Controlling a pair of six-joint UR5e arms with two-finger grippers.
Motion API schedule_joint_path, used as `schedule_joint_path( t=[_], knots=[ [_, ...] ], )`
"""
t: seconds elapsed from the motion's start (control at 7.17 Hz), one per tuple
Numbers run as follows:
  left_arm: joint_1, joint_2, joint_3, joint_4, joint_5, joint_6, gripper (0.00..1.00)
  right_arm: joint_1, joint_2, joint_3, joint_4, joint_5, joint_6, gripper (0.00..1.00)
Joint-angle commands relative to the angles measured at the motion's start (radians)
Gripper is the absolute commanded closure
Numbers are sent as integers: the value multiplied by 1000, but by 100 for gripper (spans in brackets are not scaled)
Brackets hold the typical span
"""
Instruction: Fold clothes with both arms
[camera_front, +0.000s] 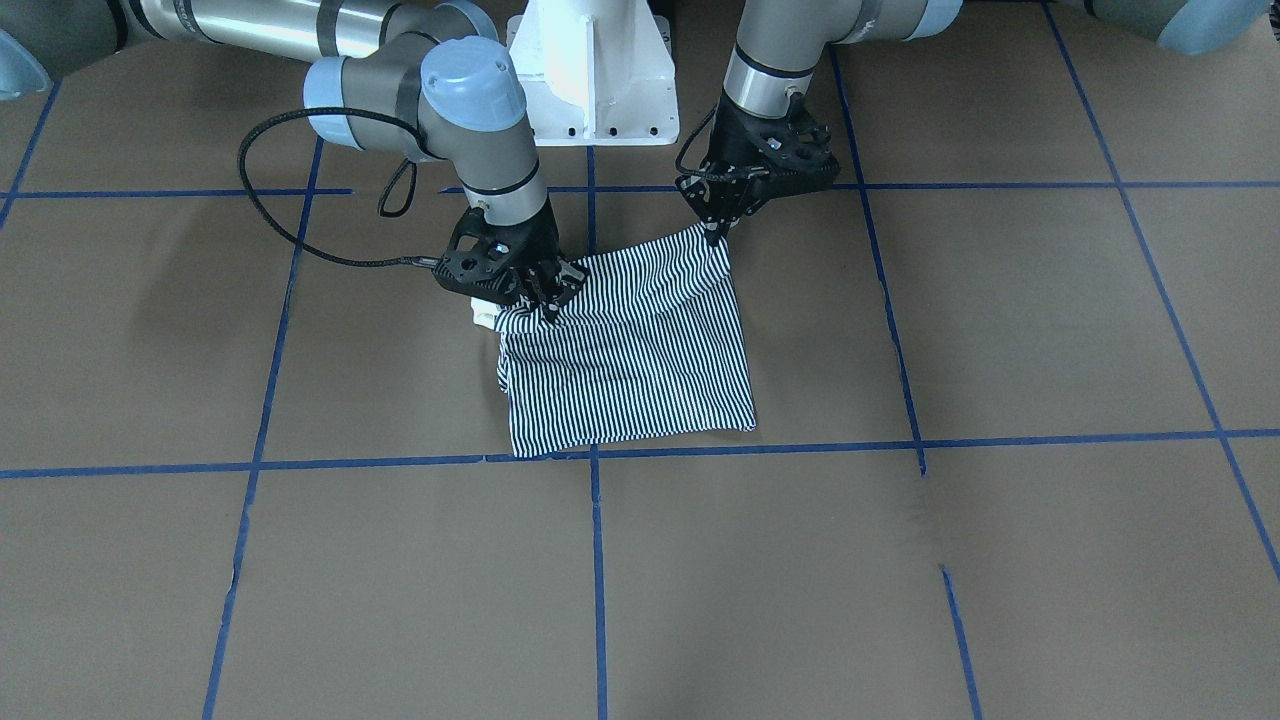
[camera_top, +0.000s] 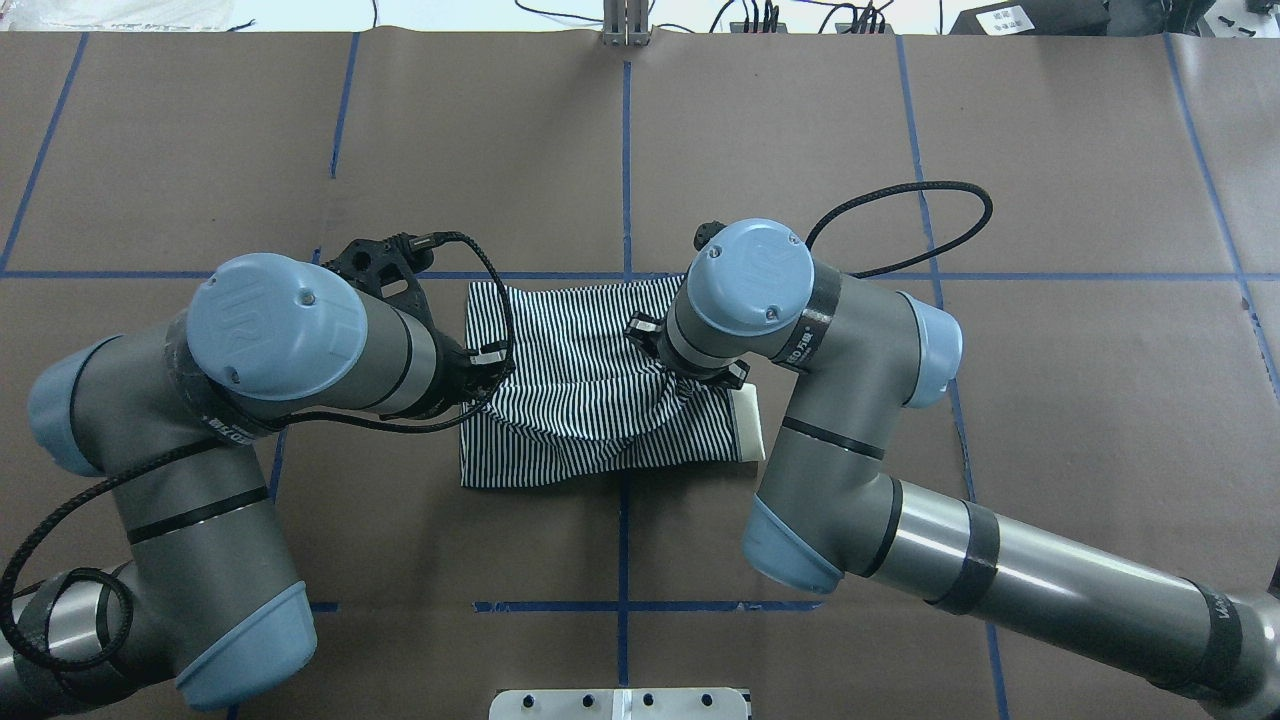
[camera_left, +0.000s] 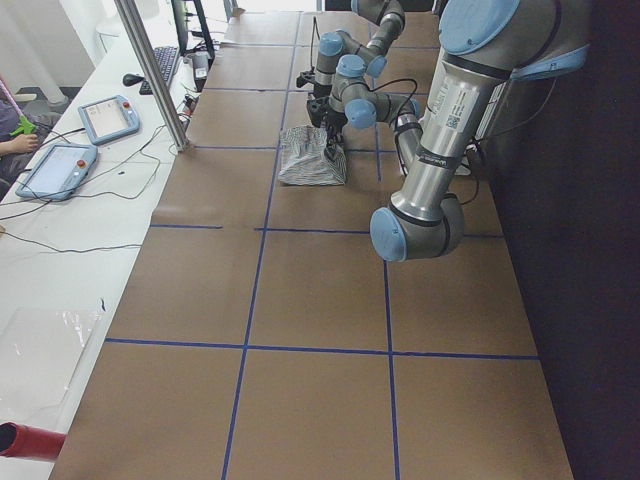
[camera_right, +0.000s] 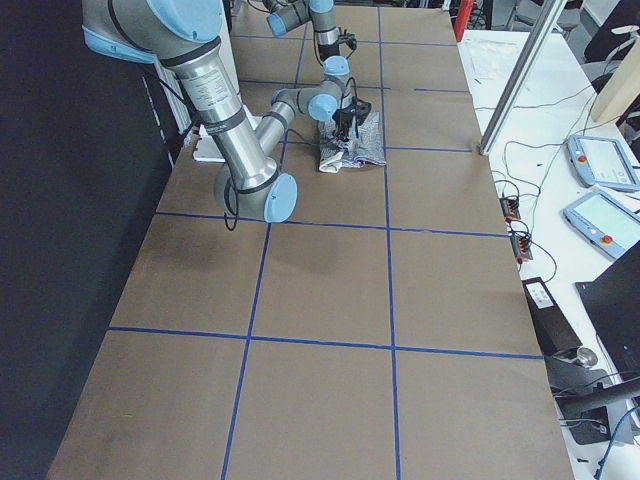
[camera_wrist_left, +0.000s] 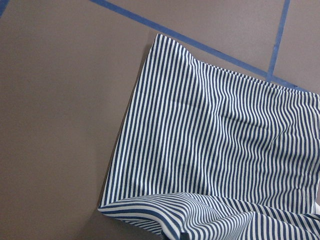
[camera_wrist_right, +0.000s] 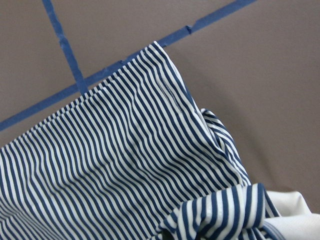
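Folded roughly square at the middle of the table (camera_front: 900, 600), polo shirt (camera_front: 630, 350) in thin navy-and-white stripes, robot-side edge lifted and clamped at its corners by left gripper (camera_front: 717, 235) and right gripper (camera_front: 548, 305), cream collar (camera_top: 748, 425) poking out beside the latter, contact largely buried in cloth, hidden under the wrists from overhead.

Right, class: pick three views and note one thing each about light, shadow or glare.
Exterior front-facing: glare streaks the silver tube of the right arm, and soft arm shadows lie on the table. Overhead exterior: the strip beyond the table's far edge is blown out white. Exterior left: the view's right side falls to near black.
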Motion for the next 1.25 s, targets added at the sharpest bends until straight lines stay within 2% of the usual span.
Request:
schedule_joint_path(
  t=[0.0, 0.14, 0.28, 0.42, 0.56, 0.7, 0.98, 1.12],
  knots=[
    [-9, -2, 62, -62, 1, -4, 100, 44, 63, -124, 54, -22, -10, 100],
    [-44, -26, 149, -156, 4, -21, 100, 76, 133, -258, 101, -29, -13, 28],
    [-164, -116, 326, -242, 1, -12, 1, 125, 253, -466, 186, -25, -53, 0],
    [-232, -150, 443, -261, -2, 62, 0, 154, 286, -535, 196, -25, -152, 0],
    [-286, -149, 457, -286, -7, 157, 0, 191, 284, -540, 196, -19, -212, 0],
    [-288, -144, 458, -287, -22, 170, 0, 203, 283, -540, 195, -3, -222, 0],
    [-310, -138, 440, -281, -135, 190, 0, 223, 278, -496, 161, 85, -272, 0],
    [-327, -99, 387, -275, -161, 228, 0, 222, 277, -414, 55, 111, -303, 0]
  ],
)
